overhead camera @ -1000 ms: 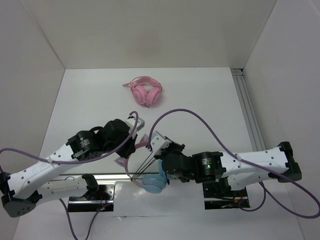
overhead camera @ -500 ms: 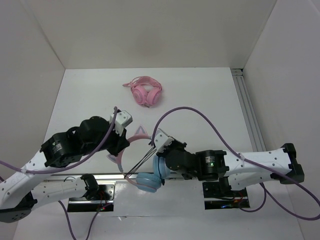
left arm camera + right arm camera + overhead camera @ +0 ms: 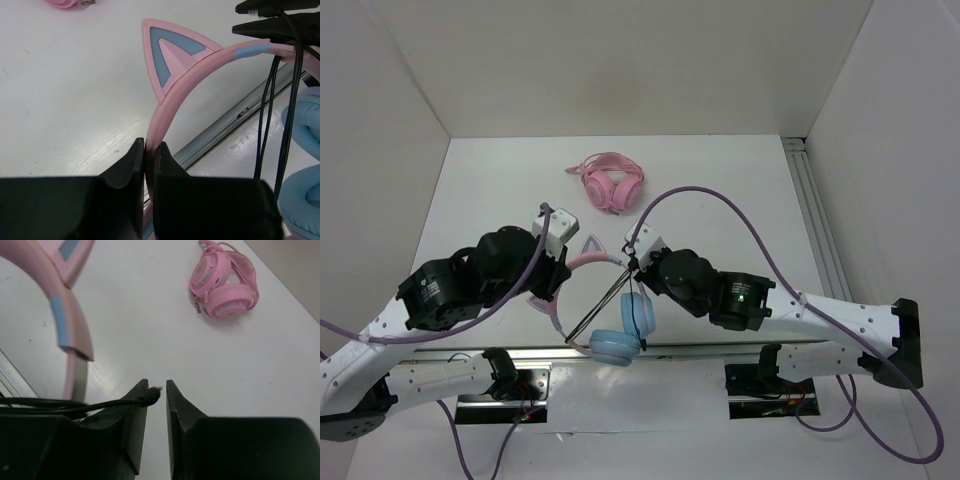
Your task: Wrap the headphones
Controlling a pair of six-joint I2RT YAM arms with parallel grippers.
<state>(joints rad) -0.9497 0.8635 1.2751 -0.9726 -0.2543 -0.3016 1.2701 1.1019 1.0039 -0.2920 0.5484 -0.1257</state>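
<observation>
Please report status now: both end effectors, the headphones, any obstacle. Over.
Left end effector shut on the headphones, at the headband. Right end effector slightly open, cable tip in front of one jaw. All-pink headphones lie apart, not obstructing.

Pinched tight in the left gripper point(image 3: 150, 146), the headphones' point(image 3: 165, 107) pink band shows again below the fingertips. The blue cups point(image 3: 305, 115) are cut by the picture's right edge, and a pink headset point(image 3: 65, 2) by its top edge. In the right wrist view, the cable point(image 3: 50, 402) passes in front of the right gripper point(image 3: 157, 390); the jaws do not pinch its plug point(image 3: 152, 395). From above, both grippers' fingers show beyond the wrists.
</observation>
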